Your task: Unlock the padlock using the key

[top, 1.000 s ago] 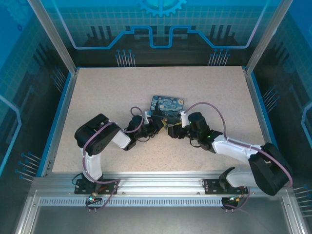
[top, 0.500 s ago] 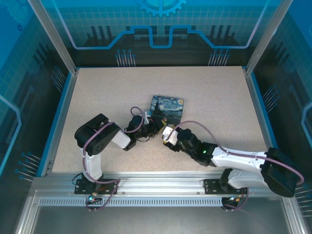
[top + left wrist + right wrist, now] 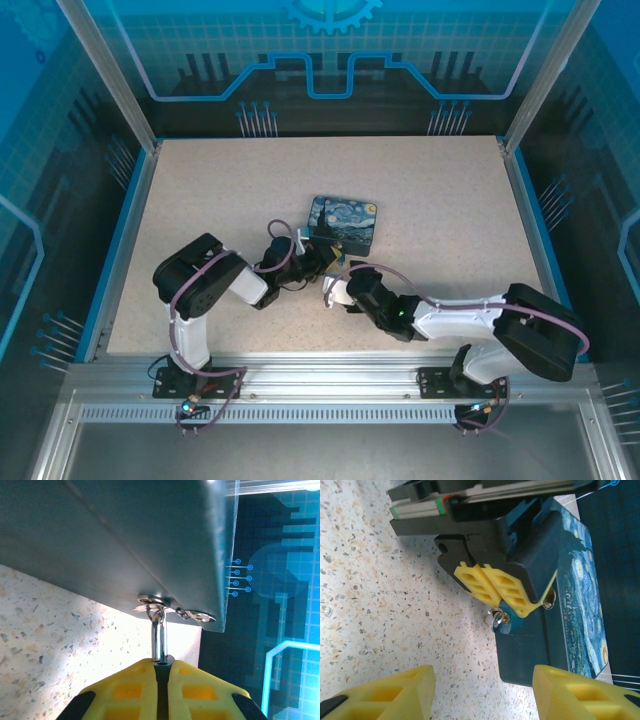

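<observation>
the left gripper (image 3: 161, 670), low centre, pinches the tiny silver-shackled padlock (image 3: 159, 635), steadying it at the blue painted tin box (image 3: 580, 590). the right gripper (image 3: 482, 690) along the bottom edge stands spread, empty.

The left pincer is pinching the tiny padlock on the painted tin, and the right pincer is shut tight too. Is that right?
Not quite: the right pincer is open, its yellow fingers wide apart with nothing between them, as the right wrist view shows. The left pincer is shut on the padlock at the painted tin.
</observation>
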`<state>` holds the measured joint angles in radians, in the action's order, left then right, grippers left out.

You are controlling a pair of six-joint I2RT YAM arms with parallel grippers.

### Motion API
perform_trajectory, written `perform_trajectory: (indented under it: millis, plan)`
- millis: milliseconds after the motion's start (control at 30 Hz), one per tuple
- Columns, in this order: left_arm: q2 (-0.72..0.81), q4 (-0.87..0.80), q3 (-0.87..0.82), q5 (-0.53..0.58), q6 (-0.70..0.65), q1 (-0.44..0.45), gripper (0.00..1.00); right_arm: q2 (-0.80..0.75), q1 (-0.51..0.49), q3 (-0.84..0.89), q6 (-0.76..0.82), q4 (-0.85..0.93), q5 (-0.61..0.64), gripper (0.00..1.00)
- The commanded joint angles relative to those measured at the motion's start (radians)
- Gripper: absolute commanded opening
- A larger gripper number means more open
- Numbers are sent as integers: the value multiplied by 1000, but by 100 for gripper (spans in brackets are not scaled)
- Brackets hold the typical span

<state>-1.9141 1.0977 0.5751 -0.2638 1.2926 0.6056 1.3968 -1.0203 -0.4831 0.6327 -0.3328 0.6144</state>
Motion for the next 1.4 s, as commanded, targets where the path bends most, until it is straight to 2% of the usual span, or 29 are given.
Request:
perform_trajectory:
  millis: [0,233,867,967,1167,1300,1367]
  plan:
    - [12,50,2,-14,23,7,9,52,16,-36,40,-96,20,53]
    - [13,55,5,-20,34,8,9,128,46,-60,52,-175,8,48]
    - [7,57,16,-29,42,7,9,205,85,-98,45,-215,-24,37]
    - [7,59,16,-32,43,7,9,221,90,-106,39,-218,-9,29]
    - [7,62,17,-32,44,7,9,225,103,-118,15,-211,22,2]
    - [7,63,16,-31,46,7,9,210,107,-132,-21,-194,27,0]
    - [9,62,14,-29,44,7,13,201,107,-139,-43,-176,24,0]
